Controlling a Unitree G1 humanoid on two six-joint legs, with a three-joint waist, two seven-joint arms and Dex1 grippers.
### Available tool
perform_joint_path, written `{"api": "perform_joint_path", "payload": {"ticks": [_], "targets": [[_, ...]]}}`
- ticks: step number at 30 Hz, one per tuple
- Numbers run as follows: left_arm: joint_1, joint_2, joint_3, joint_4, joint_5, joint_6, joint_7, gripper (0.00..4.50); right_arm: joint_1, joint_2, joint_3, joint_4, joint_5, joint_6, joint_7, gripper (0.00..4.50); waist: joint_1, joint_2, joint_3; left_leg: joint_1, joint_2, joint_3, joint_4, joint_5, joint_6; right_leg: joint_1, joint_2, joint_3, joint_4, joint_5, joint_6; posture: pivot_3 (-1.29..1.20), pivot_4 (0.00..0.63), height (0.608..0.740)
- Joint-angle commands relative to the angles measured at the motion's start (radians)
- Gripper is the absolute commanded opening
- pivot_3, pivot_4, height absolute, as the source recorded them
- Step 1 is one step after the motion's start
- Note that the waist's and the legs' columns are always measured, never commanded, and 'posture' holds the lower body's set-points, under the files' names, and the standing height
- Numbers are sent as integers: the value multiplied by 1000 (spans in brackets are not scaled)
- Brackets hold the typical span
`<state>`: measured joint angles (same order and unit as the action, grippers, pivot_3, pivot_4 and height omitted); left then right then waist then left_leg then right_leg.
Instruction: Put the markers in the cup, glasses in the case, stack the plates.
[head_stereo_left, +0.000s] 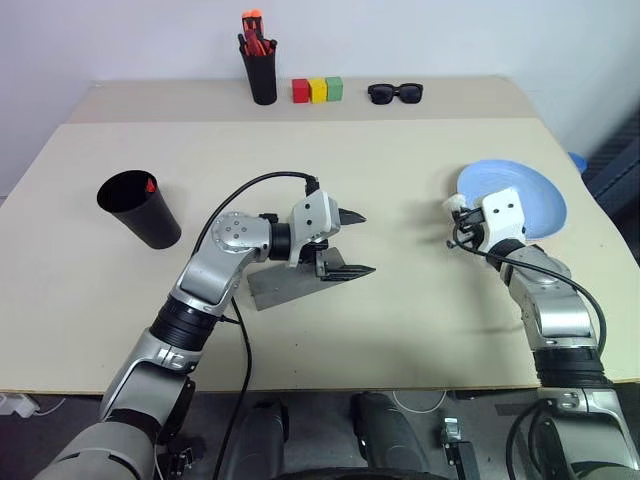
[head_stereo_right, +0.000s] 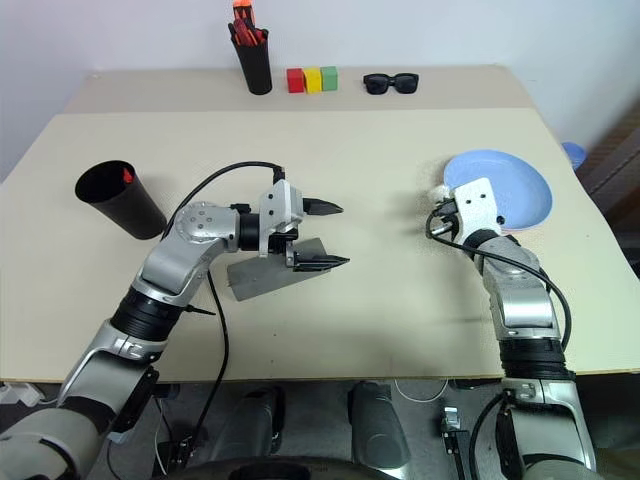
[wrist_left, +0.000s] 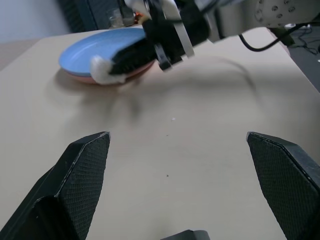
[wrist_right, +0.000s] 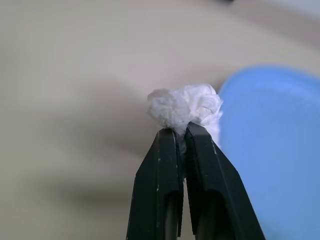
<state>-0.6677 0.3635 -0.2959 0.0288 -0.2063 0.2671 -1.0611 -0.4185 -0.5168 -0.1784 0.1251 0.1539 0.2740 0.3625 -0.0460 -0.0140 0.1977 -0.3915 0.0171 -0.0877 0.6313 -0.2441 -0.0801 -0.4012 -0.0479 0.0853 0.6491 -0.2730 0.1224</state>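
Two plates stacked at the right side of the table (head_stereo_left: 300, 180) — light blue plate (head_stereo_left: 525, 195) on top, salmon pink plate (wrist_left: 107, 79) peeking out beneath its rim in the left wrist view. Just at the blue plate's left edge, right gripper (wrist_right: 184, 129), fingers pressed together on a crumpled white wad (wrist_right: 185, 106), held above the tabletop. Toward the middle of the table, grey case (head_stereo_left: 285, 285) lying closed and flat, partly hidden under the left arm. Directly over the case's right end, left gripper (head_stereo_left: 352, 243), pointing toward the plates, fingers spread wide with nothing between them. Far over on the left side, black cup (head_stereo_left: 138, 207) standing upright, a speck of red (head_stereo_left: 150, 184) visible inside the rim; cannot tell more of what sits in it. Along the back of the table, well apart from everything else — slim black pen holder (head_stereo_left: 262, 70) with orange-red-tipped pens (head_stereo_left: 252, 28), then three blocks (head_stereo_left: 317, 90) in a row, red, yellow and green, then thick black sunglasses (head_stereo_left: 395, 93).
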Motion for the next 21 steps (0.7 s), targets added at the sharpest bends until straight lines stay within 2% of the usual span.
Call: {"api": "perform_joint_path", "payload": {"ticks": [1, 6, 16, 17, 18, 21], "targets": [[-12, -6, 5, -12, -2, -20, 1, 4500, -56, -9, -61, 25, 8, -76, -31, 34, 1, 0, 0, 0, 0, 0, 0, 0, 0, 0, 0, 0, 0, 0, 0, 0, 150, 740], [-16, -10, 8, -8, 2, -23, 7, 4500, -117, -33, -78, 173, -27, -154, -70, 34, 3, 0, 0, 0, 0, 0, 0, 0, 0, 0, 0, 0, 0, 0, 0, 0, 150, 740], [1, -13, 17, -36, -5, 3, 47, 4500, -180, -63, -61, 401, -46, -244, -50, 34, 0, 0, 0, 0, 0, 0, 0, 0, 0, 0, 0, 0, 0, 0, 0, 0, 150, 740], [3, -12, 18, -39, -6, 5, 51, 4500, -184, -64, -58, 416, -47, -244, -45, 667, 0, 0, 0, 0, 0, 0, 0, 0, 0, 0, 0, 0, 0, 0, 0, 0, 150, 740], [4, -11, 20, -42, -7, 8, 54, 4500, -186, -65, -56, 427, -47, -245, -42, 996, 0, 0, 0, 0, 0, 0, 0, 0, 0, 0, 0, 0, 0, 0, 0, 0, 150, 740], [7, -11, 24, -46, -10, 17, 64, 4500, -192, -65, -56, 445, -48, -253, -40, 2436, 0, 0, 0, 0, 0, 0, 0, 0, 0, 0, 0, 0, 0, 0, 0, 0, 150, 740]]}}
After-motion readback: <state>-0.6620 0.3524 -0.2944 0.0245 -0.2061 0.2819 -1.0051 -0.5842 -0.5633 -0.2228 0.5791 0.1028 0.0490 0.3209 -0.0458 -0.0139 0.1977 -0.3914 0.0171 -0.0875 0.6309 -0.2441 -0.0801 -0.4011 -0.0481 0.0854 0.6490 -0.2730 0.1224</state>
